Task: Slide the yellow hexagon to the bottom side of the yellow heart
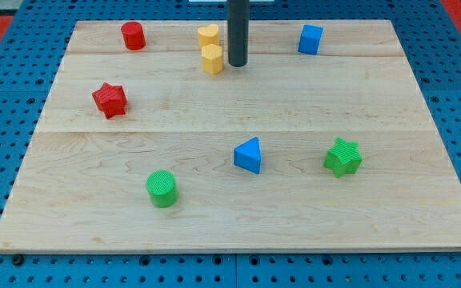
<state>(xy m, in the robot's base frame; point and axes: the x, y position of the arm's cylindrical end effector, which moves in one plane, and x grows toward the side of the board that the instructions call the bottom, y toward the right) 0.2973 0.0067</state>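
The yellow hexagon sits at the far side of the tabletop, a little left of the middle. It lies directly on the near side of the yellow heart; the two seem to touch, though the seam between them is hard to make out at this size.

There is no claw on this arm, so nothing opens, closes or holds anything; the arm ends in a plain dark rod. My tip rests on the tabletop just to the right of the yellow hexagon, with a narrow strip of wood showing between them, so it appears apart from the block.

Further right along the far edge stands a blue cube, well apart from the rod. To the left of the heart, also at the far edge, is a red cylinder. A red star lies nearer and further left, close to the left edge.

In the near half, a blue triangle sits about mid-width, a green star to its right, and a green cylinder nearer and to the left of the triangle.
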